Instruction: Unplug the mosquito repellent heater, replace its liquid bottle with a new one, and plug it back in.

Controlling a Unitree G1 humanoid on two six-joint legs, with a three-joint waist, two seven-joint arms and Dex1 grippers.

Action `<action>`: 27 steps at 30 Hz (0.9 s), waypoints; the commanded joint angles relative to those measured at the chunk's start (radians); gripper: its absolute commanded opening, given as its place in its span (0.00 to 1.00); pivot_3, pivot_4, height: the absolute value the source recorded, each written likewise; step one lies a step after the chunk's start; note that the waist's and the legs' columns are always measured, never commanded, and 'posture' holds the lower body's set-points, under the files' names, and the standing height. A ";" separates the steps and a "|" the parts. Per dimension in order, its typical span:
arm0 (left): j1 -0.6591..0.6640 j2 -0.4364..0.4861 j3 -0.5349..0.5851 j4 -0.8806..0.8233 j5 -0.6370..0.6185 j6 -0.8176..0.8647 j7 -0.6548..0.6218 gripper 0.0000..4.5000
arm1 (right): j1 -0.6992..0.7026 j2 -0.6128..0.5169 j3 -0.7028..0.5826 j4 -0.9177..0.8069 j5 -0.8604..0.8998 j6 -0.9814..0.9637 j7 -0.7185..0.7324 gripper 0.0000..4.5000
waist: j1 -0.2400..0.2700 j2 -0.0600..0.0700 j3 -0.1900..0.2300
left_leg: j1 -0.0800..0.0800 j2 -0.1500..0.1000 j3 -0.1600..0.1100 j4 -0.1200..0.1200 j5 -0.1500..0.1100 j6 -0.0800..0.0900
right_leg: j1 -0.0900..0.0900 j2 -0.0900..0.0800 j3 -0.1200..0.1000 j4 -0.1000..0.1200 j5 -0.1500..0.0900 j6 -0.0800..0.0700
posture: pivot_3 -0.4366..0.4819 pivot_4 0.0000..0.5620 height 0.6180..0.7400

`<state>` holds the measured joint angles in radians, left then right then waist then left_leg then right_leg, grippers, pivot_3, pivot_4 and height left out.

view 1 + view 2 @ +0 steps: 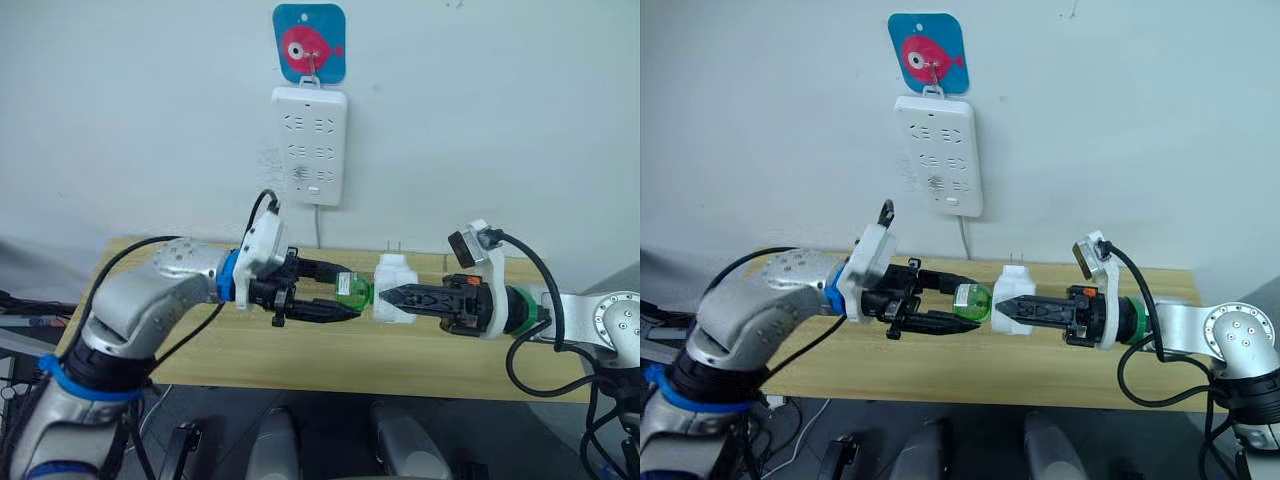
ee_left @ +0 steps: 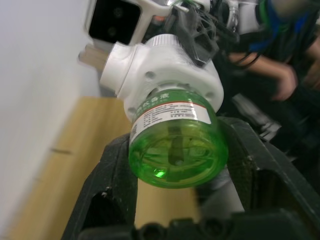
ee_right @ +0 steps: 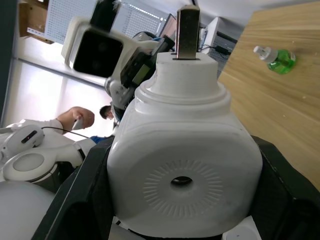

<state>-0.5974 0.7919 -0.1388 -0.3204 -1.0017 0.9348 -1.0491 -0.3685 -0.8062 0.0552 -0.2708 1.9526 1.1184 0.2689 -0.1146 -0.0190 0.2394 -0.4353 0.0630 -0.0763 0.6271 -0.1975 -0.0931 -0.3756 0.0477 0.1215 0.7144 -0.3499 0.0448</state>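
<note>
The white mosquito repellent heater point(image 1: 394, 287) hangs above the wooden table point(image 1: 300, 362) with its two prongs pointing at the wall. My right gripper point(image 1: 390, 294) is shut on it from the right, and the vent hole faces the right wrist camera point(image 3: 182, 181). A green liquid bottle point(image 1: 352, 291) sticks out of the heater's left side. Its neck sits in the heater's socket point(image 2: 165, 75). My left gripper point(image 1: 354, 293) is shut on this bottle, one finger on each side point(image 2: 112, 185). A second green bottle point(image 3: 277, 59) with a white cap lies on the table.
A white multi-socket power strip point(image 1: 310, 145) hangs on the wall above the table from a blue fish hook point(image 1: 309, 42), its cable running down behind the table. A person's hand point(image 3: 75, 117) shows beyond the table, and a dark-sleeved person point(image 2: 285, 80) in the left wrist view.
</note>
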 commanded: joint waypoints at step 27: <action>0.382 0.112 0.070 -0.083 0.286 -0.159 0.008 0.50 | -0.102 -0.078 0.318 0.231 -1.203 -0.035 0.012 0.67 | 0.011 0.001 0.002 | -0.001 0.001 0.006 -0.002 0.000 -0.001 | -0.005 -0.001 0.005 0.000 0.001 -0.002 | 0.36 0.36 0.93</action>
<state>-0.2190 0.9112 -0.0619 -0.3658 -0.7398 0.8090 -1.0480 -0.4460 -0.8894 0.3541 -0.0658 0.8266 1.0721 0.2475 -0.1032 -0.0180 0.2409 -0.4361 0.0634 -0.0701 0.6258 -0.1973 -0.0937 -0.3809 0.0464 0.1268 0.7149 -0.3488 0.0427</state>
